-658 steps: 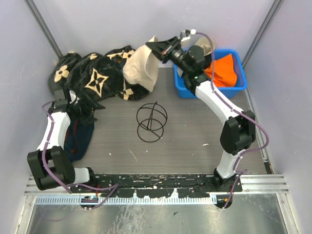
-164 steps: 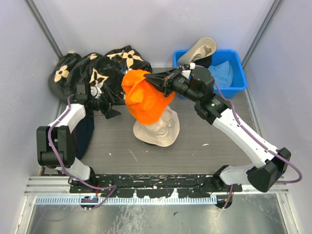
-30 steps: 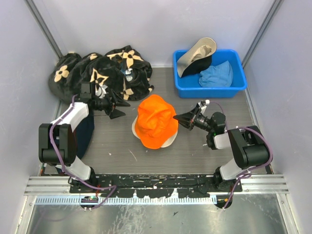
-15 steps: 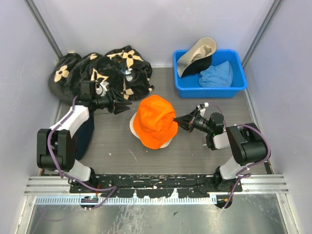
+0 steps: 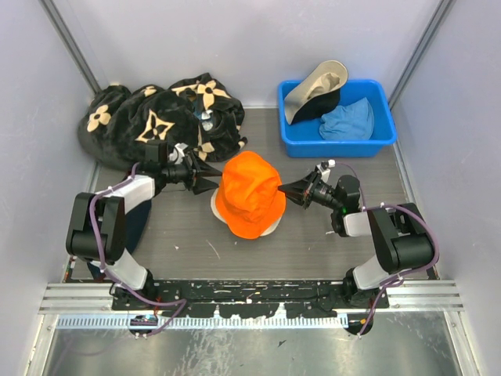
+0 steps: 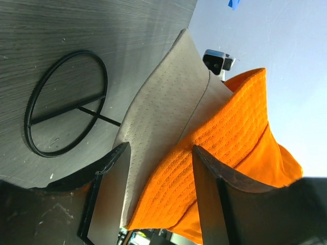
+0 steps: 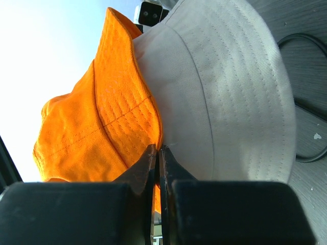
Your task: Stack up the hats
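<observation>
The orange hat (image 5: 249, 194) sits on top of the beige hat (image 5: 217, 206) at the table's middle, over a black wire stand (image 6: 66, 102). My left gripper (image 5: 209, 178) is open at the stack's left side, and both brims lie between its jaws in the left wrist view (image 6: 161, 148). My right gripper (image 5: 282, 190) is shut on the orange hat's brim (image 7: 122, 127) at the stack's right side, seen close in the right wrist view (image 7: 157, 148). The light blue hat (image 5: 347, 121) and a beige hat with a black lining (image 5: 315, 88) lie in the blue bin (image 5: 337, 146).
A large black cloth with tan flower motifs (image 5: 156, 117) is heaped at the back left. A dark navy garment (image 5: 137, 223) lies under my left arm. The blue bin stands at the back right. Grey walls close in both sides.
My left gripper has moved right, up to the hats' left brim. The orange hat has shifted slightly on the beige hat. My right gripper has moved down to the right brim.
</observation>
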Controlling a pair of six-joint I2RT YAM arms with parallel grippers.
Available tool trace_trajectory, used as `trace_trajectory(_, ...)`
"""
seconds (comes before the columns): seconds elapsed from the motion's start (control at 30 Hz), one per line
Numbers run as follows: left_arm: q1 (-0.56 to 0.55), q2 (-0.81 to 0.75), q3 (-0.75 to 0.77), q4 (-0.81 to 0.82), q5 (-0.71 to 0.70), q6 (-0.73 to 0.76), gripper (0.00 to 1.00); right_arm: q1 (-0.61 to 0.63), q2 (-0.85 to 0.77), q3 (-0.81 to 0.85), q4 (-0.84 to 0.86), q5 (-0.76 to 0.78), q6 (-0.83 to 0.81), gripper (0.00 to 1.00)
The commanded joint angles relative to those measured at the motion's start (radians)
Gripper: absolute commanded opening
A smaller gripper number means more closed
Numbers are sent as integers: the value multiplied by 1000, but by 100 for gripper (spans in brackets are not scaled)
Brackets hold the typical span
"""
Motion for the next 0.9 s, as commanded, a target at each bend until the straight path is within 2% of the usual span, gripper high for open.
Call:
trace_trajectory(0.0, -5, 12, -32, 153, 57, -60, 59, 1, -31, 26, 20, -9, -14, 3)
trace_trajectory(0.2, -5, 32, -143, 474, 99, -244, 59, 1, -19, 27, 21, -9, -13, 3)
trace_trajectory(0.43, -4, 130, -270, 1017, 96, -545, 54, 1, -11, 34, 20, -10, -11, 3)
trace_trajectory(0.57, -4, 177, -307, 1272, 64, -675, 50, 1, -8, 37, 17, -7, -11, 3)
trace_trajectory(0.67, -6, 181, -321, 1371, 44, -717, 51, 1, -5, 40, 15, -5, -11, 3)
trace_trajectory(0.87, -6, 123, -362, 1398, 18, -701, 53, 1, 0, 46, 9, -3, -11, 3)
